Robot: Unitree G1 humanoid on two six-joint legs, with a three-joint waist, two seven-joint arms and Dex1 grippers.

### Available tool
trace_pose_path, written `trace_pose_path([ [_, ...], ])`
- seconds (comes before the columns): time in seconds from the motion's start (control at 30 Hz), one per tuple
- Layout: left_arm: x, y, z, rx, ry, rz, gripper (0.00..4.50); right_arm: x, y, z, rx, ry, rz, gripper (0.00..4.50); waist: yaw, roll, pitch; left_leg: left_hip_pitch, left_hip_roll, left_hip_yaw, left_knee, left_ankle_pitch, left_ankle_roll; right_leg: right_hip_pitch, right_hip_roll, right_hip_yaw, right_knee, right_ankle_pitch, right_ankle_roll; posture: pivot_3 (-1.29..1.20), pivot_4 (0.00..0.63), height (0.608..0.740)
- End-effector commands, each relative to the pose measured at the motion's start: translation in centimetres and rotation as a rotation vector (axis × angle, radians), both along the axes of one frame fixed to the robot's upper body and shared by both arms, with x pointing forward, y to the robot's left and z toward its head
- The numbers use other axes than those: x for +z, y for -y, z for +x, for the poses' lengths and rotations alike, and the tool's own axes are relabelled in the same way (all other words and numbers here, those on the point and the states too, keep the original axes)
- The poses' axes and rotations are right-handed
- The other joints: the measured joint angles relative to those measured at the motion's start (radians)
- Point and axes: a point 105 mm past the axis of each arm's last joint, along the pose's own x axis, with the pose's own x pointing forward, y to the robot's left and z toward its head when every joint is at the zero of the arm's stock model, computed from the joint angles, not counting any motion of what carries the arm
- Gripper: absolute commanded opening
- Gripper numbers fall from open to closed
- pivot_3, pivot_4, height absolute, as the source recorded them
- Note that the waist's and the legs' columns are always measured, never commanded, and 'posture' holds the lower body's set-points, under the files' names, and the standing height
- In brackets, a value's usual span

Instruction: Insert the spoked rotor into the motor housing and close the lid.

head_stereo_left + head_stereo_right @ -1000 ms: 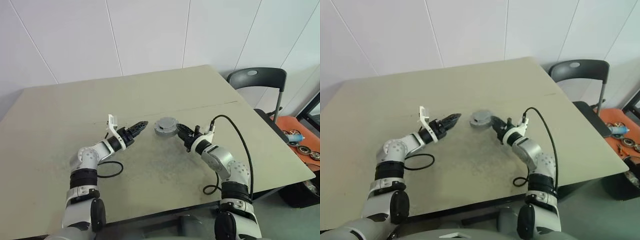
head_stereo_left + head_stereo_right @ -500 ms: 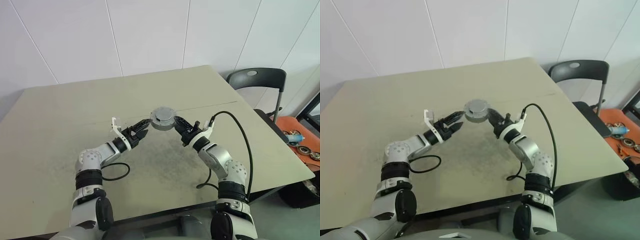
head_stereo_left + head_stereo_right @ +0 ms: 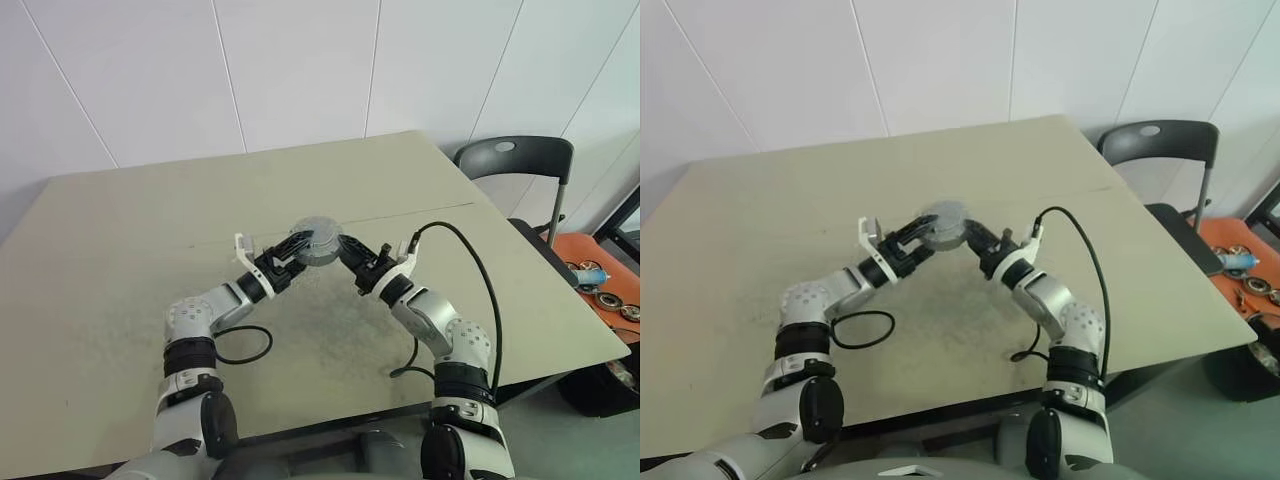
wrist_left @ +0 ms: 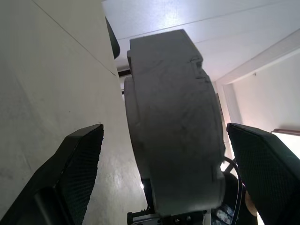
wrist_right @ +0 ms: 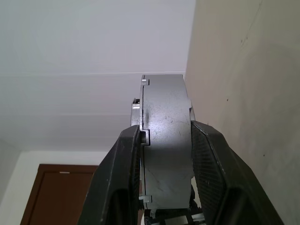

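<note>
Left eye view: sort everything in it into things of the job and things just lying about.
Job: motor housing; right gripper, shut on it; left gripper, open around it; table.
Lying about: black chair; orange tray of metal parts.

Our arms: white and grey shells, black joint bands.
Our left gripper (image 3: 296, 249): black textured fingers, white bracket.
Our right gripper (image 3: 349, 252): black fingers, looping black cable.

The motor housing (image 3: 318, 241) hangs above the table (image 3: 120, 230), between left end effector (image 3: 291, 252) and right end effector (image 3: 349, 249).
</note>
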Motion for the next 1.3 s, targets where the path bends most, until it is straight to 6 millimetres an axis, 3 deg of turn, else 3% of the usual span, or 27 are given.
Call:
trace_pose_path([
  [0.03,0.7,0.4,0.7,0.005,0.033,-0.004,4.46,3.4,-0.5,0.0,0.017,0.131,0.055,1.41,0.000,0.000,0.000,0.001,0.000,0.000,0.000,0.000,0.000,0.001,0.000,0.000,0.000,0.000,0.000,0.00,0.000,0.740],
  [0.07,0.7,0.3,0.8,0.011,0.035,-0.006,4.46,3.4,-0.4,0.0,0.016,0.132,0.054,1.41,-0.001,0.000,0.000,0.001,0.000,0.000,0.000,0.000,0.000,0.001,0.000,0.000,0.000,0.000,0.000,0.00,0.000,0.740],
  [0.17,0.5,0.1,1.1,0.029,0.043,0.010,3.89,3.4,-0.4,0.0,0.013,0.132,0.052,1.41,-0.001,0.000,0.000,0.001,0.000,0.000,0.000,0.000,0.000,0.001,0.001,0.001,0.000,0.000,0.000,0.00,0.000,0.740],
  [0.33,0.9,-0.2,1.0,0.035,0.071,-0.003,2.26,3.3,-0.5,0.0,0.014,0.130,0.049,1.41,-0.001,0.000,0.000,0.002,0.000,0.000,0.001,0.000,0.000,0.001,0.001,0.001,0.002,0.000,0.000,0.00,0.000,0.740],
  [0.7,1.3,-0.1,0.9,0.045,0.086,-0.035,2.24,2.7,-0.5,0.3,0.001,0.123,-0.024,1.41,-0.001,0.000,0.000,0.002,0.000,0.001,0.001,0.000,0.000,0.001,0.001,0.001,0.003,0.000,-0.001,0.00,0.000,0.740],
  [0.93,1.2,-0.3,1.3,0.079,0.078,-0.045,2.24,2.6,-0.4,0.4,-0.024,0.131,-0.047,3.55,0.000,0.000,0.000,0.002,0.000,0.001,0.002,0.000,0.000,0.001,0.001,0.001,0.003,0.000,-0.001,0.00,0.000,0.740],
  [0.97,1.3,-0.6,1.6,0.106,0.095,-0.036,2.24,2.6,-0.3,0.5,-0.030,0.129,-0.046,3.55,0.000,0.000,0.000,0.002,0.000,0.001,0.002,0.000,0.000,0.001,0.001,0.001,0.003,0.000,-0.001,0.00,0.000,0.740],
  [1.17,0.8,-3.6,3.9,0.354,0.080,-0.003,2.24,2.6,-0.2,0.6,-0.043,0.128,-0.045,3.55,0.000,0.000,0.000,0.003,0.001,0.001,0.002,0.000,0.000,0.001,0.002,0.002,0.003,0.001,-0.002,0.00,0.000,0.740],
  [1.3,0.0,-7.9,5.6,0.631,0.084,0.090,2.24,2.7,-0.2,0.6,-0.042,0.135,-0.046,3.55,0.001,0.000,0.000,0.003,0.002,0.001,0.002,0.001,-0.001,0.001,0.003,0.002,0.003,0.001,-0.002,0.00,0.000,0.740],
])
